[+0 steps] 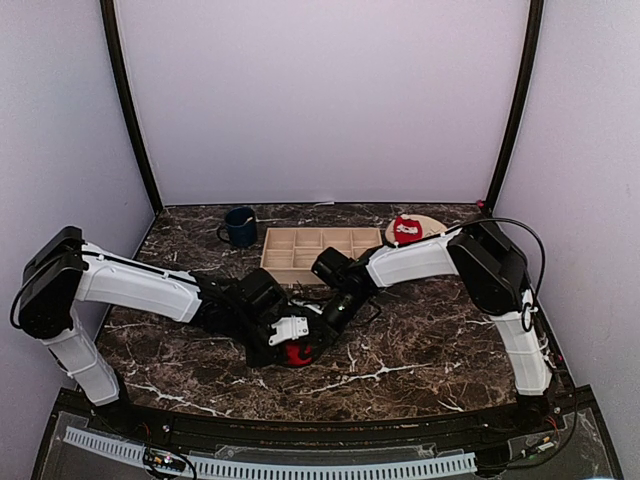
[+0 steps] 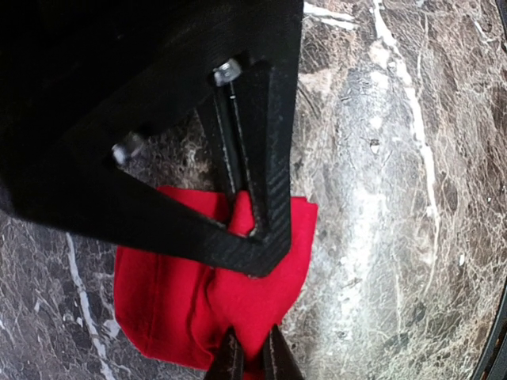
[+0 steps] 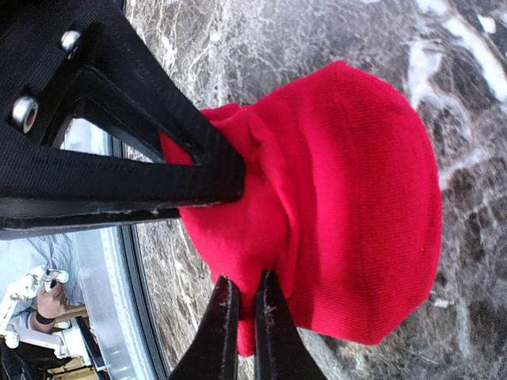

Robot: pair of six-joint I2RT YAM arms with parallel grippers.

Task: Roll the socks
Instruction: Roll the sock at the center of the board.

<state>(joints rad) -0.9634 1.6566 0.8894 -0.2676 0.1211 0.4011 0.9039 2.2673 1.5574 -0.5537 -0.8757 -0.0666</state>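
The left gripper [image 2: 249,360] and right gripper [image 3: 244,313] are both pinching the bunched red sock [image 3: 356,198] lying on the table [image 2: 380,198] between them, jaws clenched on its folds, likely steadying the fabric for rolling.

A lab test booth: plain pale walls [image 1: 320,100] boxing in a marble-patterned table [image 1: 430,350] with robot arms [image 1: 130,283]

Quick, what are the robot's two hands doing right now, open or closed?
Left gripper: closed, pinching the red sock.
Right gripper: closed, pinching the same red sock.
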